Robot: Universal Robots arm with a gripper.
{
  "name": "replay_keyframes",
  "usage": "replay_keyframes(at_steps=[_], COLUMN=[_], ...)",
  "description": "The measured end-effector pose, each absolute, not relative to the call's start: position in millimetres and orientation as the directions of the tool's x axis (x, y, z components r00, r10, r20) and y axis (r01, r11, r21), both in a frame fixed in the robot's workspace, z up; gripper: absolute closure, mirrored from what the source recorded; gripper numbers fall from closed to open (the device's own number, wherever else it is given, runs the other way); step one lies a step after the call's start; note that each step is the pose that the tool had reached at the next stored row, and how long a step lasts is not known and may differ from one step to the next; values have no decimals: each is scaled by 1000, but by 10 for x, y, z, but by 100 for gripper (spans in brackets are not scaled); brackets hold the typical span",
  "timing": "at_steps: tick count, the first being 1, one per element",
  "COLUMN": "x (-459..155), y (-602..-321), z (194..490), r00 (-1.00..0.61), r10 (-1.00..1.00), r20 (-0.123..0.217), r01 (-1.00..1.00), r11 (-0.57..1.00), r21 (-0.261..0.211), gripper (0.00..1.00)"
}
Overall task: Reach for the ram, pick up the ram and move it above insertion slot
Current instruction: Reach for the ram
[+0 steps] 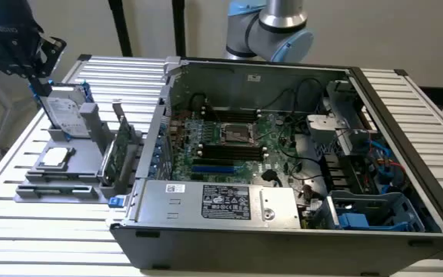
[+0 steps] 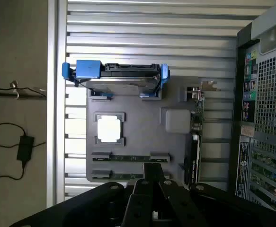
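Gripper hangs above the grey tray, fingers pressed together and holding nothing. The ram sits below the fingertips, on edge in the tray's clips, with a second green stick parallel just beside it (we cannot tell which one is the target). We judge the edge-up seating leaves the long upper edge free for a pinch. The hard drive stands at the tray's opposite end from the ram. The open computer case lies off to the gripper's side; ram not yet lifted
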State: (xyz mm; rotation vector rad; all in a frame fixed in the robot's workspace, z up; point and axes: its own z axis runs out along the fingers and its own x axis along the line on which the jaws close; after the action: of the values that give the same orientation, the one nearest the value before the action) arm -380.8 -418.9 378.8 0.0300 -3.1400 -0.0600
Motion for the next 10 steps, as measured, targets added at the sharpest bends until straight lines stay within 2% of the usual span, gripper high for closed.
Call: replay_keyframes(at_steps=[10], x=[-3808], y=[-4189], z=[3788], r00=[-1000], r10=[-19], r20=[1], r01=[-19], r11=[999], r21=[38], gripper=[89])
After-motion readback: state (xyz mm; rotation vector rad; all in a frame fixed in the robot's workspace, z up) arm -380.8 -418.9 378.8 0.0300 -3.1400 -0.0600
